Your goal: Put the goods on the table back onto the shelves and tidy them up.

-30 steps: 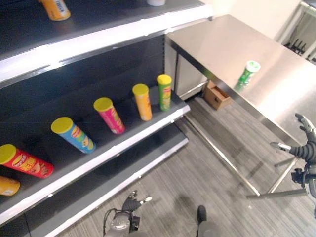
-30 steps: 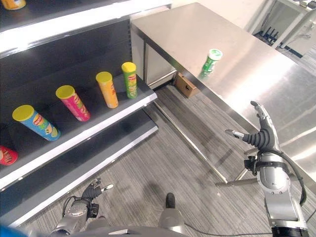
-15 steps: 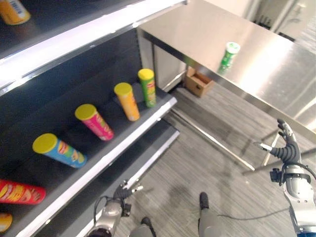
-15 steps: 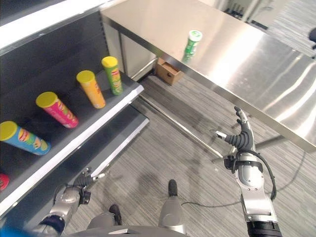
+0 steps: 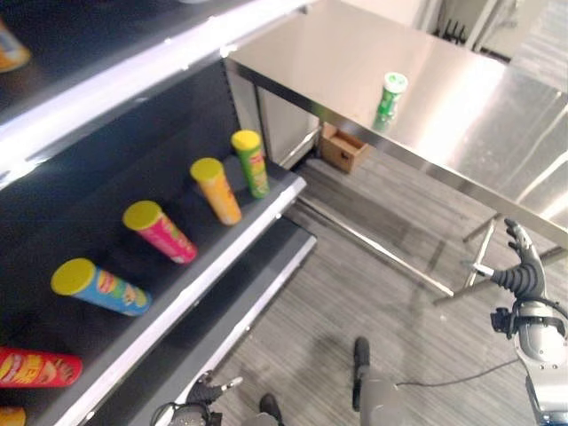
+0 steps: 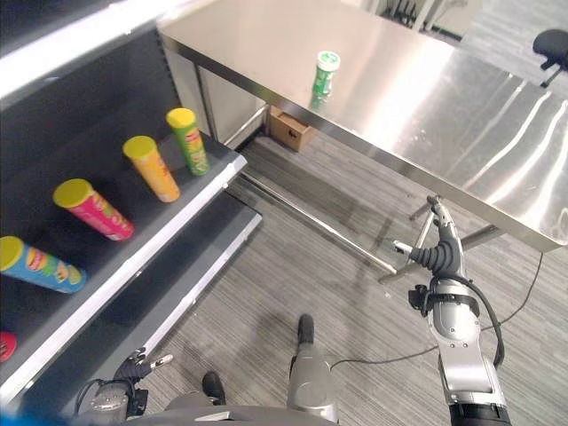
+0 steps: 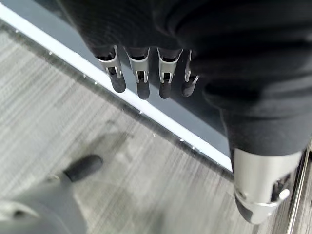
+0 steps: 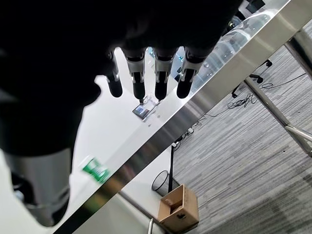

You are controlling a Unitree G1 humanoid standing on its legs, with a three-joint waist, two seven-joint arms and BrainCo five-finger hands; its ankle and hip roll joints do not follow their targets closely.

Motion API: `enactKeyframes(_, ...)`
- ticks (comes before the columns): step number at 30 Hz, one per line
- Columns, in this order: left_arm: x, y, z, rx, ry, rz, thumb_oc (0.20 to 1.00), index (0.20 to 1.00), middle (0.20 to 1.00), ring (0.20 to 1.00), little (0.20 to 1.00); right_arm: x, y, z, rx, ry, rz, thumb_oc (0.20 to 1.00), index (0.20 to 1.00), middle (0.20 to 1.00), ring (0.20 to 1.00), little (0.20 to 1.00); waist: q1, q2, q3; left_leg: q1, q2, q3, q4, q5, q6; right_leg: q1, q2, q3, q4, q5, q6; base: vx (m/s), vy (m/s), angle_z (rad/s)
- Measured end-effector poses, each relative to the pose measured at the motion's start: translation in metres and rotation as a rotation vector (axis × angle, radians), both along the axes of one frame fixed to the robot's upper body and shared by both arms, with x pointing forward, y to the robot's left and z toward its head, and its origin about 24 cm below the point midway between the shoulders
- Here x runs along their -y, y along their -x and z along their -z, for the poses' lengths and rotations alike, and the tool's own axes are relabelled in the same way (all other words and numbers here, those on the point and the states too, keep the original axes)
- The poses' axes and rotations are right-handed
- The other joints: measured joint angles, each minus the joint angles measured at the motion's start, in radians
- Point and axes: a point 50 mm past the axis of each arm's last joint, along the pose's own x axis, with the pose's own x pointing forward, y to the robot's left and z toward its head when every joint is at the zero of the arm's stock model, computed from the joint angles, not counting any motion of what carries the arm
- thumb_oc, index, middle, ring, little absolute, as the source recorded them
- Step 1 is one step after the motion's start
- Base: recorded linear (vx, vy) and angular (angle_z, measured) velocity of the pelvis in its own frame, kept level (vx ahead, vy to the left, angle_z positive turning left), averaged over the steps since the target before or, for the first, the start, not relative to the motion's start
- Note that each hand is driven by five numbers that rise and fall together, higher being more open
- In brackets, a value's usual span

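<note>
A green can with a white lid point(image 5: 390, 95) stands upright on the steel table point(image 5: 497, 115), far from both hands; it also shows as a green can point(image 8: 95, 170) in the right wrist view. On the dark shelf point(image 5: 213, 257) lean several yellow-lidded cans: green point(image 5: 250, 162), orange point(image 5: 216, 189), pink point(image 5: 160, 231), blue point(image 5: 98, 286) and red point(image 5: 40, 366). My right hand point(image 6: 440, 255) hangs open at the table's front edge, fingers straight point(image 8: 161, 73), holding nothing. My left hand point(image 5: 206, 392) is low by the floor near the shelf's base, fingers point(image 7: 141, 80) relaxed and empty.
A brown cardboard box point(image 5: 342, 149) sits on the floor under the table, beside the table's steel legs and crossbars point(image 5: 382, 253). An orange item point(image 5: 7, 55) lies on the upper shelf. A black bin point(image 8: 161, 183) stands beyond the box. Grey striped floor lies between shelf and table.
The whole view has shifted, so the camera moved. My left hand has dropped lower in the picture; the right hand sits a little lower and stays open. The cans have not moved.
</note>
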Motion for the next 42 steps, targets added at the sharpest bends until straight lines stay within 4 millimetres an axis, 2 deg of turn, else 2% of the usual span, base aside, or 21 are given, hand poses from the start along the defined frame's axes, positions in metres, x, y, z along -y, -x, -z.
enactKeyframes(1, 0.001, -0.004, -0.002, 0.017, 0.003, 0.002, 1.000, 1.000, 1.000, 1.000, 1.000, 0.010, 0.011, 0.000, -0.001, 0.032, 0.060, 1.000, 1.000, 1.000, 1.000, 1.000, -0.039, 0.001, 0.005, 0.051, 0.028, -0.064, -0.051, 0.008, -0.047, 0.046, -0.005, 0.046, 0.007, -0.032, 0.027, 0.36, -0.205, 1.15)
enactKeyframes(2, -0.001, -0.006, -0.003, 0.023, -0.003, 0.003, 1.000, 1.000, 1.000, 1.000, 1.000, 0.016, 0.018, 0.002, -0.018, 0.050, 0.088, 1.000, 1.000, 1.000, 1.000, 1.000, -0.046, -0.008, 0.003, 0.091, 0.036, -0.089, -0.081, 0.019, -0.087, 0.080, 0.004, 0.054, 0.010, 0.000, 0.037, 0.28, -0.168, 1.12)
enactKeyframes(3, 0.007, -0.008, -0.002, 0.034, 0.019, -0.004, 1.000, 1.000, 1.000, 1.000, 1.000, 0.024, 0.018, -0.004, -0.010, 0.074, 0.110, 1.000, 1.000, 1.000, 1.000, 1.000, -0.049, 0.030, 0.004, 0.116, 0.080, -0.112, -0.107, 0.017, -0.089, 0.073, 0.048, 0.049, 0.055, 0.073, 0.033, 0.25, -0.215, 0.45)
enactKeyframes(4, 0.023, -0.013, 0.000, 0.049, 0.059, 0.003, 1.000, 1.000, 1.000, 1.000, 1.000, 0.034, 0.019, -0.015, 0.022, 0.101, 0.144, 1.000, 1.000, 1.000, 1.000, 1.000, -0.048, 0.074, 0.014, 0.111, 0.119, -0.140, -0.095, 0.020, -0.095, 0.066, 0.092, 0.039, 0.087, 0.044, 0.000, 0.16, -0.207, 0.09)
enactKeyframes(6, 0.040, -0.021, -0.001, 0.079, 0.097, 0.030, 1.000, 1.000, 1.000, 1.000, 1.000, 0.041, 0.015, -0.034, 0.079, 0.145, 0.161, 1.000, 1.000, 1.000, 1.000, 1.000, -0.049, 0.091, 0.012, 0.079, 0.088, -0.157, -0.050, 0.043, -0.093, 0.070, 0.108, 0.034, 0.086, 0.032, -0.020, 0.21, -0.270, 0.02)
enactKeyframes(7, 0.046, -0.024, -0.001, 0.087, 0.110, 0.033, 1.000, 1.000, 1.000, 1.000, 1.000, 0.047, 0.016, -0.043, 0.089, 0.180, 0.168, 1.000, 1.000, 1.000, 1.000, 1.000, -0.065, 0.100, 0.007, 0.069, 0.103, -0.141, -0.028, 0.062, -0.086, 0.083, 0.118, 0.015, 0.093, 0.013, -0.027, 0.19, -0.249, 0.35)
enactKeyframes(8, 0.048, -0.027, -0.002, 0.094, 0.112, 0.039, 1.000, 1.000, 1.000, 1.000, 1.000, 0.057, 0.019, -0.055, 0.099, 0.233, 0.191, 1.000, 1.000, 1.000, 1.000, 1.000, -0.080, 0.111, 0.000, 0.069, 0.134, -0.165, -0.006, 0.117, -0.137, 0.119, 0.138, -0.020, 0.094, -0.015, -0.043, 0.18, -0.271, 0.39)
enactKeyframes(12, 0.046, -0.031, -0.003, 0.102, 0.104, 0.044, 1.000, 1.000, 1.000, 1.000, 1.000, 0.062, 0.020, -0.071, 0.144, 0.277, 0.196, 1.000, 1.000, 1.000, 1.000, 1.000, -0.082, 0.100, -0.005, 0.058, 0.175, -0.171, 0.032, 0.162, -0.150, 0.150, 0.174, -0.050, 0.092, -0.032, -0.088, 0.16, -0.219, 0.18)
enactKeyframes(17, 0.041, -0.031, -0.004, 0.102, 0.101, 0.043, 1.000, 1.000, 1.000, 1.000, 1.000, 0.057, 0.017, -0.077, 0.165, 0.262, 0.148, 1.000, 1.000, 1.000, 1.000, 1.000, -0.060, 0.093, -0.025, 0.019, 0.205, -0.238, 0.140, 0.218, -0.214, 0.203, 0.201, -0.077, 0.090, -0.086, -0.102, 0.11, -0.213, 0.15)
enactKeyframes(19, 0.030, -0.031, -0.007, 0.108, 0.073, 0.040, 1.000, 1.000, 1.000, 1.000, 1.000, 0.055, 0.019, -0.077, 0.170, 0.259, 0.137, 1.000, 1.000, 1.000, 1.000, 1.000, -0.045, 0.042, -0.038, -0.099, 0.202, -0.301, 0.329, 0.296, -0.201, 0.224, 0.195, -0.089, 0.085, -0.094, -0.141, 0.04, -0.207, 0.27)
enactKeyframes(21, 0.024, -0.018, -0.003, 0.075, 0.072, 0.025, 1.000, 1.000, 1.000, 1.000, 1.000, 0.052, 0.020, -0.079, 0.192, 0.260, 0.117, 1.000, 1.000, 1.000, 1.000, 1.000, -0.047, 0.007, -0.048, -0.160, 0.214, -0.279, 0.418, 0.444, -0.200, 0.257, 0.215, -0.112, 0.100, -0.140, -0.180, 0.09, -0.115, 0.49)
enactKeyframes(22, 0.024, -0.020, -0.004, 0.083, 0.070, 0.030, 1.000, 1.000, 1.000, 1.000, 1.000, 0.054, 0.022, -0.079, 0.188, 0.254, 0.127, 1.000, 1.000, 1.000, 1.000, 1.000, -0.047, -0.025, -0.043, -0.219, 0.239, -0.226, 0.503, 0.451, -0.192, 0.285, 0.203, -0.136, 0.071, -0.135, -0.196, 0.15, 0.071, 0.65)
enactKeyframes(23, 0.027, -0.021, -0.005, 0.088, 0.082, 0.057, 1.000, 1.000, 1.000, 1.000, 1.000, 0.056, 0.023, -0.079, 0.186, 0.255, 0.135, 1.000, 1.000, 1.000, 1.000, 1.000, -0.042, -0.046, -0.042, -0.253, 0.233, -0.100, 0.459, 0.297, -0.194, 0.317, 0.201, -0.162, 0.034, -0.126, -0.204, 0.14, 0.125, 0.58)
enactKeyframes(24, 0.030, -0.017, -0.003, 0.079, 0.086, 0.069, 1.000, 1.000, 1.000, 1.000, 1.000, 0.057, 0.024, -0.078, 0.180, 0.257, 0.138, 1.000, 1.000, 1.000, 1.000, 1.000, -0.031, -0.052, -0.041, -0.265, 0.217, -0.047, 0.347, 0.254, -0.194, 0.330, 0.208, -0.173, 0.019, -0.136, -0.207, 0.13, 0.157, 0.44)
enactKeyframes(26, 0.035, -0.022, -0.004, 0.080, 0.087, 0.116, 1.000, 1.000, 1.000, 1.000, 1.000, 0.061, 0.020, -0.072, 0.156, 0.241, 0.154, 1.000, 1.000, 1.000, 1.000, 1.000, 0.012, -0.035, -0.048, -0.250, 0.142, -0.085, -0.018, 0.236, -0.193, 0.335, 0.234, -0.170, 0.011, -0.135, -0.193, 0.14, 0.189, -0.15)
enactKeyframes(27, 0.032, -0.017, -0.003, 0.063, 0.084, 0.114, 1.000, 1.000, 1.000, 1.000, 1.000, 0.059, 0.017, -0.074, 0.156, 0.244, 0.138, 1.000, 1.000, 1.000, 1.000, 1.000, 0.016, -0.022, -0.053, -0.247, 0.115, -0.117, -0.081, 0.242, -0.184, 0.339, 0.243, -0.163, 0.011, -0.141, -0.183, 0.17, 0.190, -0.49)
enactKeyframes(30, 0.026, -0.013, -0.001, 0.041, 0.073, 0.100, 1.000, 1.000, 1.000, 1.000, 1.000, 0.056, 0.015, -0.076, 0.167, 0.239, 0.124, 1.000, 1.000, 1.000, 1.000, 1.000, 0.001, -0.007, -0.063, -0.206, 0.052, -0.121, -0.035, 0.259, -0.161, 0.355, 0.234, -0.123, 0.010, -0.148, -0.179, 0.10, 0.123, -0.55)
enactKeyframes(31, 0.024, -0.007, 0.001, 0.028, 0.072, 0.087, 1.000, 1.000, 1.000, 1.000, 1.000, 0.056, 0.014, -0.076, 0.159, 0.228, 0.108, 1.000, 1.000, 1.000, 1.000, 1.000, -0.019, 0.028, -0.085, -0.139, 0.050, -0.097, -0.082, 0.269, -0.130, 0.356, 0.245, -0.091, 0.010, -0.154, -0.158, 0.05, 0.085, -0.48)
enactKeyframes(32, 0.021, -0.009, -0.001, 0.035, 0.063, 0.083, 1.000, 1.000, 1.000, 1.000, 1.000, 0.055, 0.014, -0.072, 0.147, 0.213, 0.102, 1.000, 1.000, 1.000, 1.000, 1.000, -0.039, 0.035, -0.090, -0.118, 0.045, -0.100, -0.110, 0.242, -0.095, 0.361, 0.245, -0.087, 0.011, -0.159, -0.144, 0.04, 0.058, -0.29)
enactKeyframes(36, -0.003, -0.014, -0.009, 0.065, 0.004, 0.050, 1.000, 1.000, 1.000, 1.000, 1.000, 0.043, 0.009, -0.056, 0.069, 0.193, 0.018, 1.000, 1.000, 1.000, 1.000, 1.000, -0.038, -0.027, -0.096, -0.105, -0.022, -0.096, -0.108, 0.226, -0.060, 0.369, 0.176, -0.077, 0.010, -0.164, -0.101, 0.03, 0.035, 0.02)
enactKeyframes(42, -0.005, -0.001, -0.005, 0.035, 0.003, 0.027, 1.000, 1.000, 1.000, 1.000, 1.000, 0.040, 0.005, -0.060, 0.063, 0.184, -0.031, 1.000, 1.000, 1.000, 1.000, 1.000, 0.010, -0.035, -0.097, -0.105, -0.042, -0.102, -0.114, 0.217, -0.052, 0.374, 0.156, -0.083, 0.010, -0.163, -0.084, 0.01, 0.001, 0.06)
